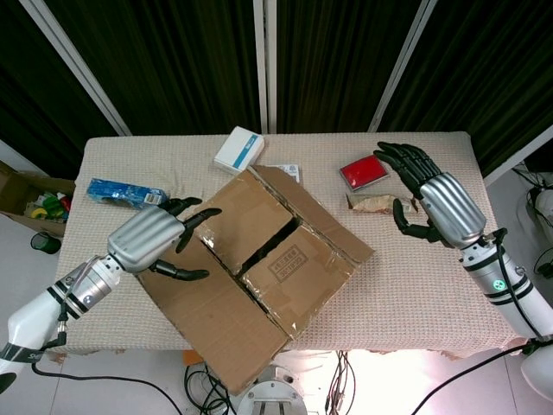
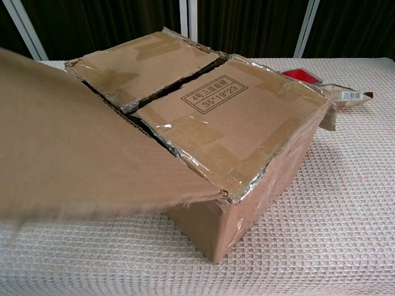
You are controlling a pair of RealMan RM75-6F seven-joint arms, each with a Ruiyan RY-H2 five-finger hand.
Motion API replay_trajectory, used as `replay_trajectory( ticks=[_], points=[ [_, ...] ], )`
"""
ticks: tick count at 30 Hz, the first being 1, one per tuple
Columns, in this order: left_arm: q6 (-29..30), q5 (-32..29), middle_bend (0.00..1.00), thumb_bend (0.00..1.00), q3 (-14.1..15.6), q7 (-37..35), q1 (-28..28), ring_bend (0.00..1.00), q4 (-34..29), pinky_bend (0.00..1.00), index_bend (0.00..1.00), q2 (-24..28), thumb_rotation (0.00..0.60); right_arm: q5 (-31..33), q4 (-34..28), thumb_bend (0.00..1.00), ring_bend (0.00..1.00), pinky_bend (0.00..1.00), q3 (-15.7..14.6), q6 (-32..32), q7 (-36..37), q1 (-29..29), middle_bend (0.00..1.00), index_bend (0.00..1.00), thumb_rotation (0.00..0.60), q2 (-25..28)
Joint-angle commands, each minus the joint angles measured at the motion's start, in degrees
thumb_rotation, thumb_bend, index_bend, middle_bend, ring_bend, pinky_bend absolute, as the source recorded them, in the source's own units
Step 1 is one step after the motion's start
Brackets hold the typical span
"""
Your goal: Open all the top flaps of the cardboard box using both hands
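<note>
Snack packet [image 1: 377, 203] (crumpled) lies between cardboard box [image 1: 285, 251] and right hand [image 1: 436, 203].

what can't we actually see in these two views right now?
- Inside of cardboard box: both views, covered by two inner flaps lying flat.
- Left hand, right hand: absent from chest view.
- Snack packet: head view, partly behind right hand.
- Blue pack: print too small.
</note>
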Motion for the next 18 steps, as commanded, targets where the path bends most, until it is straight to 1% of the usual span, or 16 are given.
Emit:
replay_trajectory(
  ticks=[1,3,6,11,15,18],
  points=[
    [1.64,1.46,0.60,0.00,-0.04,-0.92,1.00,0.10,0.03,0.20,0.08,0.28,0.000,-0.07,-0.15,0.68,0.00,0.00,-0.14,-0.04,-0.35,-0.02,0.05,0.00,0.600,-0.15],
    [2.45,1.75,0.53,0.00,-0.32,-0.78,1.23,0.10,0.56,0.20,0.08,-0.51,0.000,-0.14,-0.21,0.68,0.00,0.00,-0.22,0.07,-0.74,-0.12,0.05,0.00,0.600,-0.17],
    [2.86,1.01,0.37,0.01,-0.76,0.25,1.05,0.10,1.58,0.20,0.07,-2.27,0.000,-0.20,-0.39,0.68,0.00,0.00,-0.32,0.41,-1.28,-0.42,0.05,0.00,0.600,0.02],
    [2.94,-1.85,0.27,0.03,-1.54,2.45,0.26,0.10,3.27,0.20,0.07,-5.52,0.000,-0.10,-0.75,0.68,0.00,0.00,-0.31,1.02,-1.78,-1.04,0.05,0.00,0.600,0.92],
    [6.11,-5.97,0.17,0.05,-1.94,10.98,-0.07,0.08,5.58,0.20,0.06,-11.12,0.000,0.10,-0.94,0.68,0.00,0.00,-0.09,1.76,-1.89,-1.49,0.04,0.00,0.600,1.42],
    [6.26,-10.13,0.11,0.05,-1.79,16.87,-1.57,0.05,7.10,0.19,0.04,-16.47,0.000,0.47,-0.92,0.68,0.00,0.00,0.07,1.81,-1.71,-1.58,0.03,0.00,0.600,1.65]
  ],
)
